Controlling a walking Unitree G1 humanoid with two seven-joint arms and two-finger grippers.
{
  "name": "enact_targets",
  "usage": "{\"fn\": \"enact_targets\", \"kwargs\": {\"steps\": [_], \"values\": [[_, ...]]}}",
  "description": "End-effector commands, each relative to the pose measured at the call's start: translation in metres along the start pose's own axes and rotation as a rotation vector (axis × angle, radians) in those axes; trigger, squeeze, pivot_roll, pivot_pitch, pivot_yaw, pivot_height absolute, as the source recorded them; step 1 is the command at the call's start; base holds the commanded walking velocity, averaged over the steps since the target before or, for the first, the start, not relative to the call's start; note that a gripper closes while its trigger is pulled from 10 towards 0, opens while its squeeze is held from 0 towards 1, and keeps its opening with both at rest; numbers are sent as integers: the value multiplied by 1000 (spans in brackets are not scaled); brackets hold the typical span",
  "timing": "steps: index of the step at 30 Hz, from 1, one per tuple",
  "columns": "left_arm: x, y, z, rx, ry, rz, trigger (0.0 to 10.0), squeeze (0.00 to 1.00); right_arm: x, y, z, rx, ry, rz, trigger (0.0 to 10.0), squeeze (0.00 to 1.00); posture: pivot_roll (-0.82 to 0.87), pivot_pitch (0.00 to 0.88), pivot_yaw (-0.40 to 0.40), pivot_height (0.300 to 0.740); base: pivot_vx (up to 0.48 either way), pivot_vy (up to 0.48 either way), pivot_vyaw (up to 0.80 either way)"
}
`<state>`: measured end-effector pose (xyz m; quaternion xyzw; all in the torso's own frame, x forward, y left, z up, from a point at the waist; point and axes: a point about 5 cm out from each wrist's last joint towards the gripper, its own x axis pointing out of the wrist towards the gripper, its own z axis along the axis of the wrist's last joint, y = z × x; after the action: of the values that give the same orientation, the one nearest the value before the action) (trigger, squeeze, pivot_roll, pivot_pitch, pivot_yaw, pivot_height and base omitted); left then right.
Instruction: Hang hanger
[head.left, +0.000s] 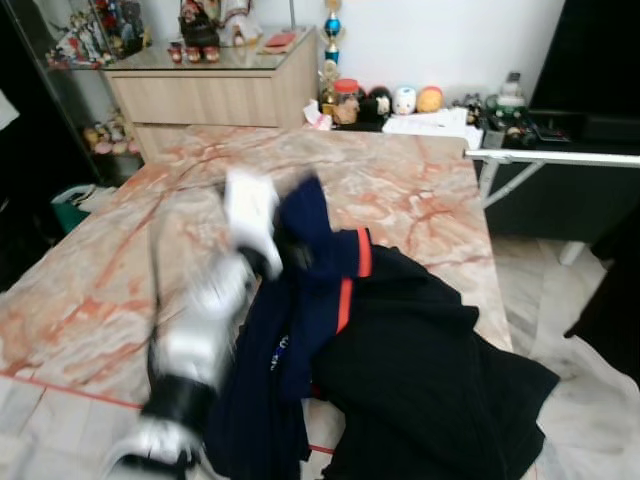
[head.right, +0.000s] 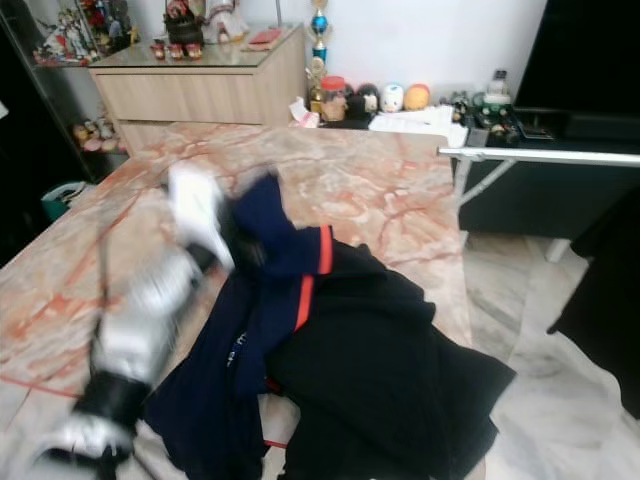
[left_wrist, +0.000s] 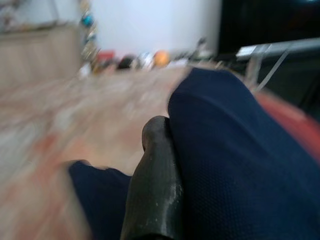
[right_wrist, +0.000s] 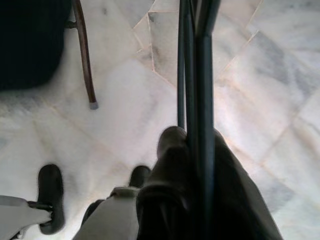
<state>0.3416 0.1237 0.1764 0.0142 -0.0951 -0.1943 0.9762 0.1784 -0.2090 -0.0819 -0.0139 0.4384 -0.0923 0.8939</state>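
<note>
The left gripper (head.left: 290, 245) is reaching over the counter (head.left: 400, 190) and clamping a fold of the navy garment (head.left: 310, 290); in the left wrist view one finger (left_wrist: 152, 185) is pressing against the navy cloth. The arm is blurred, so it is moving. The garment is lying on the counter's near edge, partly on top of a black garment (head.left: 420, 370).

The right gripper (right_wrist: 192, 165) is hanging low over the tiled floor (right_wrist: 125, 85), closed on the hanger (right_wrist: 197, 75), whose thin dark rods are running out between its fingers.

Judged step: lifting the navy garment for dressing onto the hanger. The next move calls for raising the hanger to the garment's neck opening, then carrying both to the rail (head.left: 555, 158) beside the counter.
</note>
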Motion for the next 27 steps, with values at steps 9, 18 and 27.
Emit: {"fn": "enact_targets", "kwargs": {"steps": [9, 18, 27], "values": [[-27, -10, -15, 11, 80, -26, 10000, 1000, -1, 11, -4, -12, 19, 33, 10000, 0, 109, 24, 59, 740, 0, 0, 0], [-51, -29, -28, -7, 136, -68, 10000, 1000, -1, 10, -6, -16, 22, 24, 10000, 0, 93, 17, 63, 740, 0, 0, 0], [-65, -31, -12, -18, 121, -247, 10000, 1000, -1, 9, -7, -24, 23, 29, 10000, 0, 94, 22, 61, 740, 0, 0, 0]]}}
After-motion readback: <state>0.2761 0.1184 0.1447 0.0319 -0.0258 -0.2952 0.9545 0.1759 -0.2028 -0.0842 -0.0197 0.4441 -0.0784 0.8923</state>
